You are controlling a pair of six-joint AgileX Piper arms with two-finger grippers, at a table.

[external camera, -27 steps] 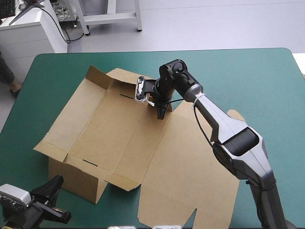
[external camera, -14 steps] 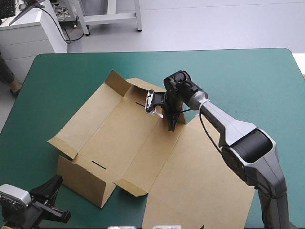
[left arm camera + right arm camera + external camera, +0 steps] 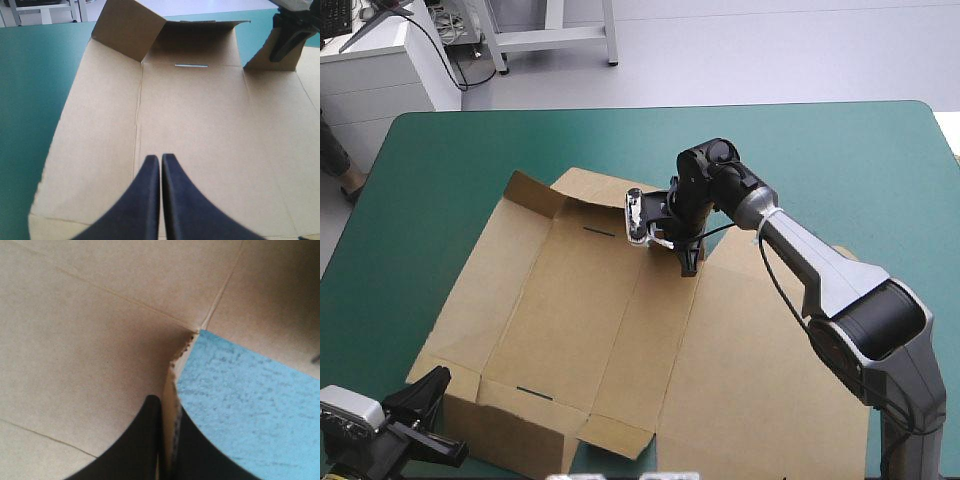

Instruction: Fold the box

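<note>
The brown box point(image 3: 600, 320) lies as an open cut sheet on the teal-green table point(image 3: 840, 160), with a slot point(image 3: 601, 233) near its far end. A far flap point(image 3: 532, 190) stands raised. My right gripper point(image 3: 689, 265) points down at the far edge and is shut on the box; up close its black fingers point(image 3: 164, 405) pinch the board's edge point(image 3: 172, 385). My left gripper point(image 3: 440, 380) hovers at the near-left corner, shut and holding nothing. Its tips point(image 3: 161, 159) point along the sheet point(image 3: 200, 125) toward the raised flap point(image 3: 127, 32) and the right gripper point(image 3: 287, 42).
The box's near-left wall point(image 3: 520, 440) stands upright close to the table's near edge. Teal-green cover point(image 3: 440, 180) shows to the left of the box, beyond it and at the far right. The right arm point(image 3: 820, 280) reaches across the sheet's right half.
The right gripper has dragged the box to the right and toward the near edge, turning the sheet. The left gripper has stayed in place.
</note>
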